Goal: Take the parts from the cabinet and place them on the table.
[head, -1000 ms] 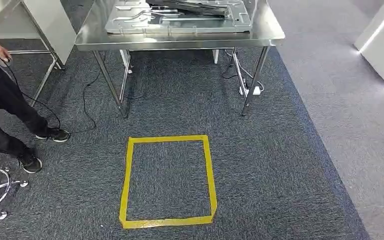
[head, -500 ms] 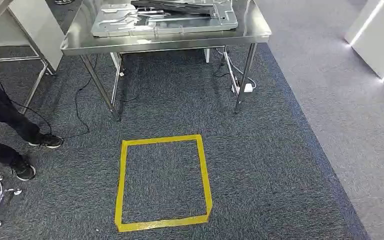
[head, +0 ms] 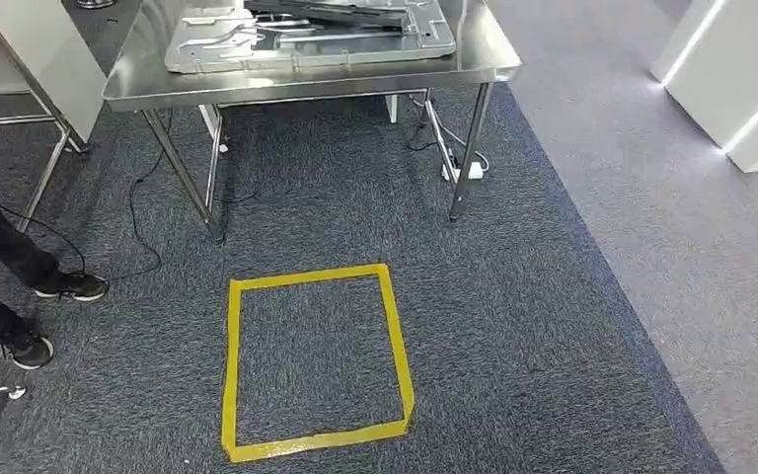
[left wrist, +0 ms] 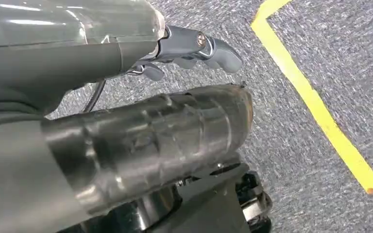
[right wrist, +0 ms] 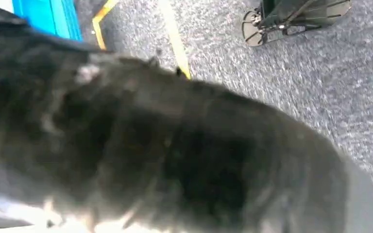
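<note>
While the left hand [left wrist: 194, 48] hangs beside the robot's body above the carpet, its grey fingers are seen loosely curled with nothing between them, so it appears to hold nothing. How the right hand is set cannot be told, since the right wrist view is taken up by a dark blur. A square of yellow tape [head: 314, 360] is laid on the dark grey carpet [head: 533, 326] just ahead. Beyond it stands a stainless-steel desk [head: 306, 84] on thin legs, on which flat silver sheet-metal parts [head: 296, 39] are stacked, a darker piece lying across them. A person's dark trouser legs and black shoes [head: 69, 286] are seen beside the desk. Parts are judged already delivered; whether more remain in the cabinet cannot be told.
</note>
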`<state>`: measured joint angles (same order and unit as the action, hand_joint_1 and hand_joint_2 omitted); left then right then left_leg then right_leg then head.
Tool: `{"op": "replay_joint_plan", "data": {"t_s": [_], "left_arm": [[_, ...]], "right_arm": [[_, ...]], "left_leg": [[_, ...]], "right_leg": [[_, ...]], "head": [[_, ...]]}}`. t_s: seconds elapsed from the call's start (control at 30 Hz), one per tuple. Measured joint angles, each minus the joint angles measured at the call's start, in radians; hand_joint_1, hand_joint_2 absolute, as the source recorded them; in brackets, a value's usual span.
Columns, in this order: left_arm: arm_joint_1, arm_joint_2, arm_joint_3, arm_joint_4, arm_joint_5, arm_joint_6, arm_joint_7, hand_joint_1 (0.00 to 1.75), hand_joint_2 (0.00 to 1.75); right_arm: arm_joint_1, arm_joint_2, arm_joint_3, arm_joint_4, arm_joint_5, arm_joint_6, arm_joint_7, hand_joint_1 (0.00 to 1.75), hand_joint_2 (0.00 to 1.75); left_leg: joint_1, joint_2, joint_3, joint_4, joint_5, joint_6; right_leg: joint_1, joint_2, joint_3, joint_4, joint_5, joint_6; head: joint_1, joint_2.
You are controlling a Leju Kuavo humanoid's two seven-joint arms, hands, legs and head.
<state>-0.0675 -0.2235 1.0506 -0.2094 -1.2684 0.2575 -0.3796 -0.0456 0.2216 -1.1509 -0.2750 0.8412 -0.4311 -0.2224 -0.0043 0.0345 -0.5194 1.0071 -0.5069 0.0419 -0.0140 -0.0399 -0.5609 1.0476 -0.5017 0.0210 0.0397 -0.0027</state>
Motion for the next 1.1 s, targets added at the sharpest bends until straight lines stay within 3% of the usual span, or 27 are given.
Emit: {"op": "replay_joint_plan", "data": {"t_s": [0.03, 0.13, 0.17, 0.2, 0.3, 0.33, 0.37, 0.4, 0.47, 0.5, 0.53, 0.6, 0.67, 0.7, 0.73, 0.8, 0.83, 0.87, 0.9, 0.97, 1.0, 1.03, 1.07, 1.1], "left_arm": [[-0.001, 0.000, 0.000, 0.000, 0.000, 0.000, 0.000, 0.00, 0.00], [-0.003, 0.000, 0.001, 0.000, 0.002, 0.001, 0.000, 0.00, 0.00], [-0.004, 0.000, 0.001, 0.000, 0.002, 0.001, 0.000, 0.00, 0.00], [-0.004, 0.000, 0.001, 0.000, 0.003, 0.000, -0.003, 0.00, 0.00], [-0.002, 0.000, 0.005, 0.000, 0.011, -0.005, -0.024, 0.00, 0.00], [-0.002, 0.000, 0.006, 0.000, 0.013, -0.008, -0.031, 0.00, 0.00], [-0.001, 0.000, 0.007, 0.000, 0.016, -0.011, -0.033, 0.00, 0.00], [0.000, 0.000, 0.007, 0.000, 0.017, -0.012, -0.034, 0.00, 0.00], [0.000, 0.000, 0.008, 0.000, 0.018, -0.013, -0.037, 0.00, 0.00], [0.000, 0.000, 0.008, 0.000, 0.018, -0.013, -0.037, 0.00, 0.00], [0.001, 0.000, 0.009, 0.000, 0.018, -0.013, -0.037, 0.00, 0.00], [-0.002, 0.000, 0.010, 0.000, 0.017, -0.013, -0.040, 0.00, 0.00], [-0.002, 0.000, 0.012, 0.000, 0.017, -0.013, -0.040, 0.00, 0.00], [-0.003, -0.001, 0.012, 0.000, 0.017, -0.013, -0.040, 0.00, 0.00], [-0.003, -0.001, 0.012, 0.000, 0.017, -0.013, -0.041, 0.00, 0.00], [-0.001, -0.001, 0.014, 0.000, 0.017, -0.013, -0.040, 0.00, 0.00], [0.001, -0.001, 0.015, 0.000, 0.017, -0.013, -0.040, 0.00, 0.00], [0.001, -0.001, 0.016, 0.000, 0.017, -0.013, -0.039, 0.00, 0.00], [0.000, -0.001, 0.017, 0.000, 0.017, -0.013, -0.039, 0.00, 0.00], [-0.001, -0.002, 0.018, 0.000, 0.017, -0.013, -0.039, 0.00, 0.00], [-0.002, -0.002, 0.018, 0.000, 0.016, -0.013, -0.039, 0.00, 0.00], [-0.001, -0.002, 0.019, 0.000, 0.016, -0.013, -0.039, 0.00, 0.00], [-0.001, -0.002, 0.020, 0.000, 0.016, -0.013, -0.039, 0.00, 0.00], [-0.004, -0.002, 0.021, 0.000, 0.016, -0.013, -0.039, 0.00, 0.00]], "right_arm": [[-0.003, 0.000, 0.000, 0.000, 0.000, 0.003, -0.003, 0.00, 0.00], [-0.002, 0.000, 0.000, 0.000, 0.000, 0.009, -0.011, 0.00, 0.00], [-0.002, 0.002, 0.000, 0.001, 0.000, 0.009, -0.013, 0.00, 0.00], [-0.002, 0.003, 0.000, 0.001, 0.000, 0.009, -0.014, 0.00, 0.00], [-0.003, 0.003, 0.000, 0.002, 0.007, 0.009, -0.004, 0.00, 0.00], [-0.002, 0.003, 0.000, 0.003, 0.013, 0.009, 0.003, 0.00, 0.00], [-0.001, 0.003, 0.000, 0.003, 0.018, 0.009, 0.008, 0.00, 0.00], [-0.001, 0.003, 0.000, 0.003, 0.023, 0.010, 0.013, 0.00, 0.00], [-0.001, 0.004, 0.001, 0.005, 0.029, 0.013, 0.023, 0.00, 0.00], [-0.001, 0.006, 0.002, 0.006, 0.031, 0.016, 0.030, 0.00, 0.00], [-0.004, 0.010, 0.002, 0.008, 0.033, 0.020, 0.043, 0.00, 0.00], [-0.004, 0.010, 0.002, 0.011, 0.039, 0.027, 0.061, 0.00, 0.00], [0.000, 0.014, 0.003, 0.014, 0.047, 0.027, 0.089, 0.00, 0.00], [0.000, 0.014, 0.003, 0.014, 0.053, 0.027, 0.102, 0.00, 0.00], [0.000, 0.014, 0.003, 0.014, 0.057, 0.027, 0.112, 0.00, 0.00], [-0.002, 0.014, 0.003, 0.016, 0.061, 0.027, 0.124, 0.00, 0.00], [-0.002, 0.014, 0.003, 0.018, 0.063, 0.029, 0.127, 0.00, 0.00], [-0.001, 0.014, 0.003, 0.019, 0.064, 0.029, 0.129, 0.00, 0.00], [0.000, 0.014, 0.003, 0.019, 0.066, 0.029, 0.130, 0.00, 0.00], [0.002, 0.014, 0.004, 0.019, 0.068, 0.030, 0.130, 0.00, 0.00], [0.002, 0.014, 0.004, 0.019, 0.069, 0.030, 0.130, 0.00, 0.00], [-0.001, 0.015, 0.005, 0.020, 0.072, 0.032, 0.130, 0.00, 0.00], [-0.002, 0.015, 0.005, 0.020, 0.074, 0.033, 0.130, 0.00, 0.00], [-0.001, 0.016, 0.006, 0.020, 0.074, 0.034, 0.130, 0.00, 0.00]], "left_leg": [[-0.006, 0.002, -0.004, 0.011, -0.006, -0.007], [-0.003, 0.016, 0.000, 0.006, -0.005, -0.017], [-0.003, 0.017, -0.002, 0.010, -0.011, -0.023], [0.001, -0.003, -0.009, 0.032, -0.033, -0.030], [0.006, -0.023, -0.105, 0.242, -0.148, -0.039], [0.006, -0.024, -0.131, 0.298, -0.162, -0.040], [0.007, -0.024, -0.137, 0.310, -0.150, -0.040], [0.007, -0.025, -0.120, 0.273, -0.116, -0.037], [0.007, -0.040, -0.039, 0.104, -0.021, -0.027], [0.007, -0.072, -0.007, 0.029, 0.000, -0.021], [0.005, -0.085, 0.000, 0.008, -0.012, -0.019], [0.000, -0.076, -0.004, 0.008, -0.008, -0.017], [0.004, -0.062, 0.005, -0.008, 0.004, -0.001], [0.006, -0.048, 0.008, -0.017, 0.012, 0.007], [0.005, -0.043, 0.007, -0.021, 0.015, 0.014], [0.001, -0.022, 0.003, -0.020, 0.015, 0.017], [0.000, -0.009, 0.001, -0.019, 0.014, 0.017], [-0.001, 0.002, 0.000, -0.019, 0.014, 0.018], [-0.001, 0.013, 0.001, -0.018, 0.013, 0.017], [-0.001, 0.031, 0.006, -0.016, 0.008, 0.014], [-0.002, 0.037, 0.008, -0.012, 0.004, 0.008], [-0.011, 0.045, 0.005, -0.005, -0.003, 0.001], [-0.011, 0.049, 0.004, -0.003, -0.006, -0.003], [-0.011, 0.058, 0.008, -0.003, -0.007, -0.006]], "right_leg": [[0.007, 0.008, -0.003, -0.008, 0.005, -0.009], [0.009, 0.023, -0.008, -0.007, 0.006, -0.021], [0.003, 0.027, -0.005, -0.014, 0.012, -0.030], [0.002, 0.030, -0.006, -0.016, 0.014, -0.033], [0.003, 0.044, -0.014, -0.015, 0.017, -0.042], [0.005, 0.050, -0.016, -0.014, 0.018, -0.043], [0.005, 0.058, -0.016, -0.014, 0.018, -0.043], [0.005, 0.066, -0.015, -0.013, 0.018, -0.043], [0.005, 0.085, -0.011, -0.012, 0.019, -0.042], [0.003, 0.090, -0.012, -0.012, 0.020, -0.041], [0.009, 0.097, -0.017, -0.009, 0.022, -0.034], [0.002, 0.110, -0.022, -0.012, 0.028, -0.021], [0.003, 0.121, -0.023, -0.018, 0.033, -0.007], [0.001, 0.090, -0.025, -0.002, 0.021, -0.007], [0.004, 0.062, -0.045, 0.037, -0.013, -0.006], [0.002, 0.054, -0.116, 0.190, -0.097, -0.001], [0.000, 0.053, -0.147, 0.257, -0.120, 0.002], [0.000, 0.051, -0.157, 0.282, -0.119, 0.004], [-0.001, 0.049, -0.141, 0.256, -0.093, 0.005], [-0.001, 0.028, -0.051, 0.094, -0.010, 0.003], [0.001, -0.006, -0.005, 0.013, 0.017, 0.000], [0.011, -0.044, 0.005, -0.017, 0.002, -0.006], [0.008, -0.024, 0.002, -0.017, 0.009, -0.014], [0.009, -0.016, 0.000, -0.016, 0.008, -0.016]], "head": [[-0.002, 0.000], [-0.002, 0.000], [-0.002, 0.000], [-0.002, 0.000], [-0.002, 0.000], [-0.002, 0.000], [-0.002, 0.000], [-0.002, 0.000], [-0.003, 0.000], [-0.002, 0.000], [-0.002, 0.000], [-0.002, 0.000], [-0.002, 0.000], [-0.002, 0.000], [0.000, 0.000], [0.000, 0.000], [0.000, 0.000], [0.000, 0.000], [0.000, 0.000], [0.000, 0.000], [0.000, 0.000], [0.000, 0.000], [-0.002, 0.000], [-0.002, 0.000]]}}
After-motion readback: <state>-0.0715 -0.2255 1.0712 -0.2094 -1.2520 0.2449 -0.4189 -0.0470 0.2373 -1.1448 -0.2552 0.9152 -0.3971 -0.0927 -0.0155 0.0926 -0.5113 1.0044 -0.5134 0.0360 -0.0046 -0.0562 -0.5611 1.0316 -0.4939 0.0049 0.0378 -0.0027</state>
